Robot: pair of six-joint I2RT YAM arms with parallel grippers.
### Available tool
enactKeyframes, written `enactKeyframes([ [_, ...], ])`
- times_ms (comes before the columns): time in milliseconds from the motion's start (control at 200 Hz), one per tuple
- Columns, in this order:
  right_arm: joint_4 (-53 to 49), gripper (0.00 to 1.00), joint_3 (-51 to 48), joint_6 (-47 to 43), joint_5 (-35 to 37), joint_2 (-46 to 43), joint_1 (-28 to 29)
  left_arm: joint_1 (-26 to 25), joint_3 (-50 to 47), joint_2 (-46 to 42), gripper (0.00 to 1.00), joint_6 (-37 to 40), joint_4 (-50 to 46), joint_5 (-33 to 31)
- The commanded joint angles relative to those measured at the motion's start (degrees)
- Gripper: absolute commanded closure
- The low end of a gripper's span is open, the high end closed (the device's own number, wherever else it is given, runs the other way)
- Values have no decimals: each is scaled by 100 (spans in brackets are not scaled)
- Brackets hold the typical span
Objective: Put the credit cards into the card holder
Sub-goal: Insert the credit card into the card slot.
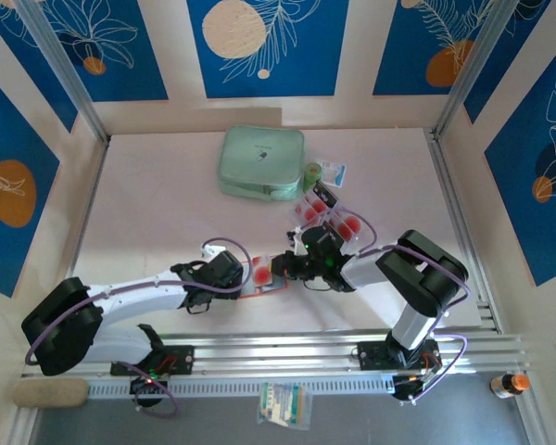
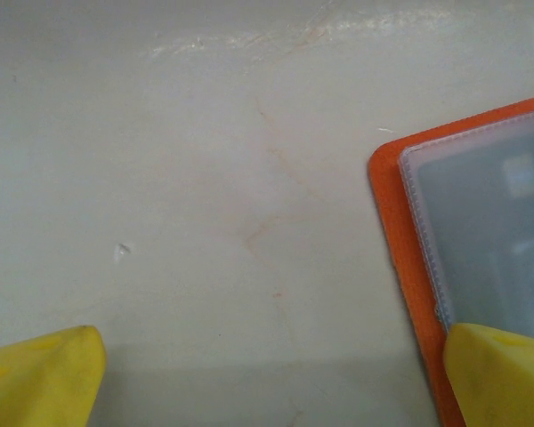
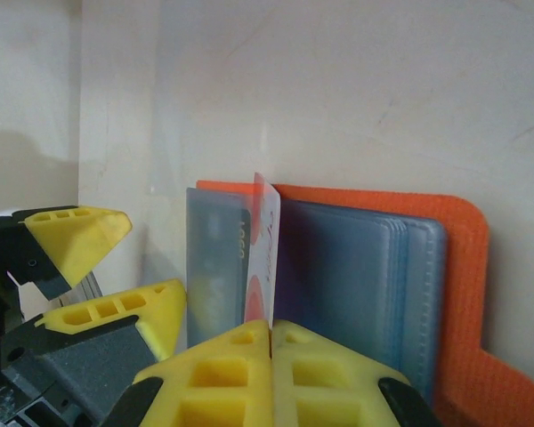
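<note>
The right end effector (image 3: 271,342) is pinching a pale rectangular credit card with red markings (image 3: 265,233) between its yellow fingers, which are closing tight on the card's near edge. The card is standing edge-on among the greyish clear pockets of the small orange-red folding card holder (image 3: 463,285) — whether it is sitting inside a pocket or only between two leaves cannot be told. The card holder is lying open and flat on the pale table (image 2: 205,178), near the front edge and between the two arms. The left end effector (image 2: 271,356) is hanging low at the holder's left side with its jaws spreading wide and gripping nothing. One yellow fingertip (image 2: 498,378) is overlapping the holder's orange border while the other is sitting over bare table, though contact cannot be judged. In the overhead view, more credit cards (image 1: 349,225) are lying in a clear plastic compartment tray (image 1: 317,206) just behind the right end effector — their red circles showing — and a larger mint-green zip case (image 1: 262,162) is resting farther back, well apart from the holder.
</note>
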Motion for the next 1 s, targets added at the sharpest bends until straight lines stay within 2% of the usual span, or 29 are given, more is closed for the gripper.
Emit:
enactKeyframes([
  [0,77,100,14,64,-153,121,41,49,-11,-53,2,-88,-115,-77],
  [995,238,100,-262,224,-69,106,120,49,-55,-66,2,-105,-92,-70],
])
